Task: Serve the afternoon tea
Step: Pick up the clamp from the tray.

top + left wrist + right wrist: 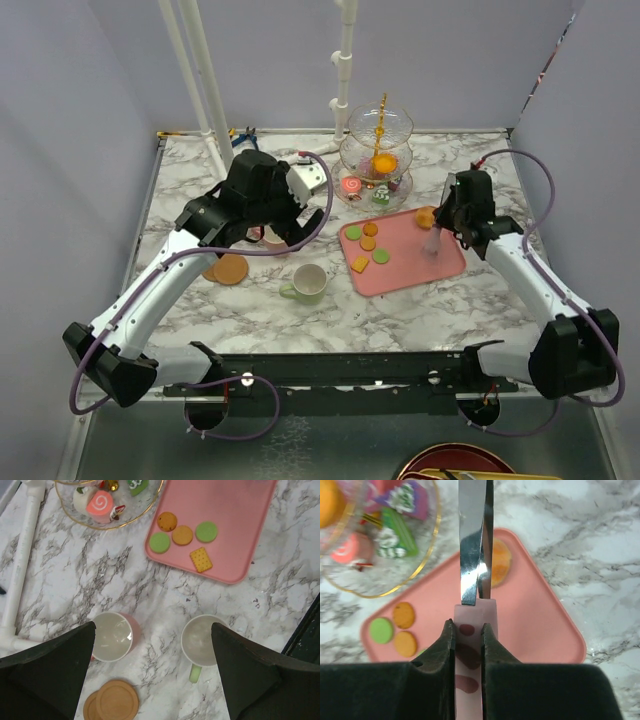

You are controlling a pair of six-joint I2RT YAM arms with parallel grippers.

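Right wrist cam: my right hand (467,647) is squeezed onto the tongs (471,555) by the orange macaron (501,562). It looks light and crumbly, so I'd nip its sides gently. Left hand (153,630) gapes empty.

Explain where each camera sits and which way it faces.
Top external: high behind the robot, looking down on the white marble table; left arm and right arm show.
Left wrist: faces down at pink mug and pale-green mug, framed by the open left tool.
Right wrist: looks down along pink-handled metal tongs clamped in the right tool.
Both wrist views share the flat pink rectangular tray.
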